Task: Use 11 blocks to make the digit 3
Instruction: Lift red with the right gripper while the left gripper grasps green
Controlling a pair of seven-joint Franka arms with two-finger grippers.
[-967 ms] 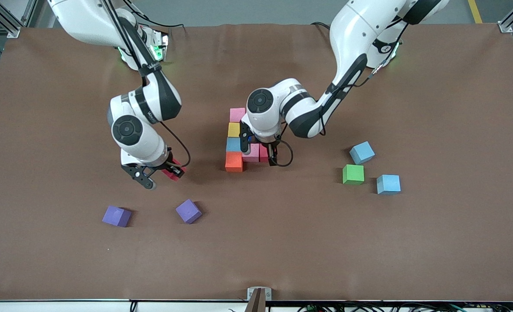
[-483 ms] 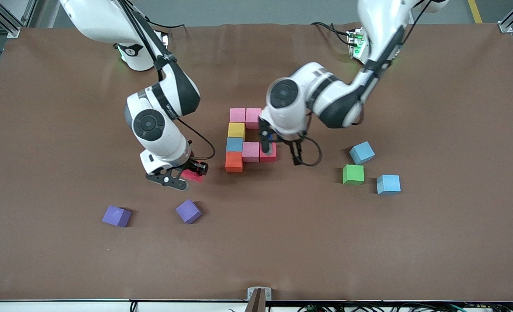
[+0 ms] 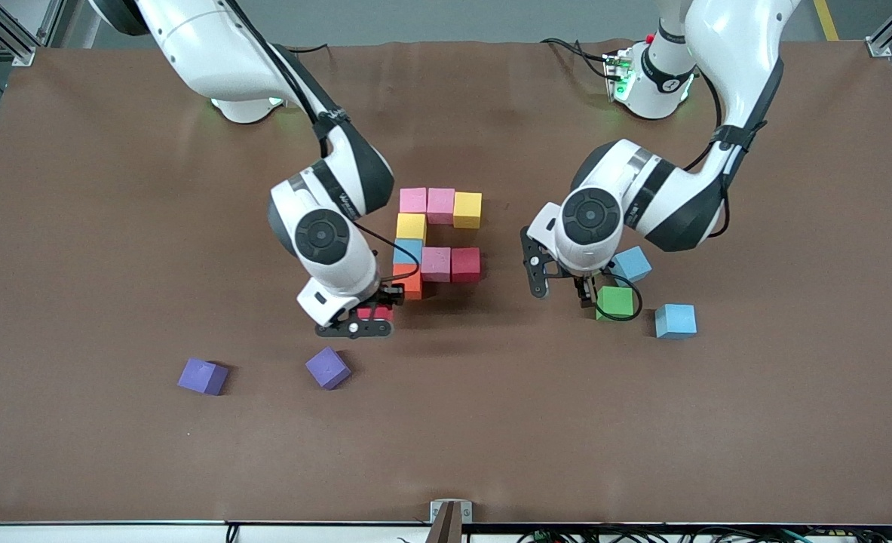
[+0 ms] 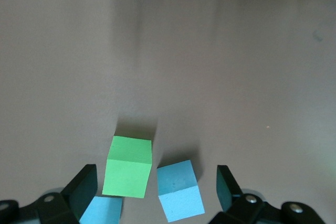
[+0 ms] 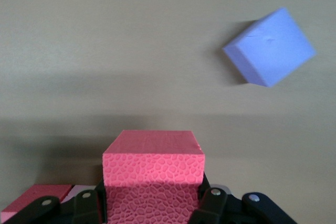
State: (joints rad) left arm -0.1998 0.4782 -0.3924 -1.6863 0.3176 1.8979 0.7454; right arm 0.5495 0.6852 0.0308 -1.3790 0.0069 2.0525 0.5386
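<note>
Two grippers show in my front view: the right gripper (image 3: 374, 313), clamped on a red block (image 3: 375, 311), hangs well above the table beside the orange block (image 3: 409, 282) of the partly built digit 3 (image 3: 438, 234), its arm stretched out from its base. My left gripper (image 3: 562, 284), jaws wide and empty, hovers by the green block (image 3: 615, 302), arm bent at the elbow. My left wrist view shows open fingers (image 4: 84, 187) flanking green and a light blue block (image 4: 180, 190); my right wrist view shows red pinched between its pads (image 5: 86, 205).

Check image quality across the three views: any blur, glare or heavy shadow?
Front view: sharp, even light, soft shadows beside the assembled foam cubes. Left wrist view: the brown table is streaked with blur, though the green foam cube stays fairly crisp. Right wrist view: the red foam cube in the right gripper is sharp, casting a broad shadow band; the purple foam cube is slightly soft.
</note>
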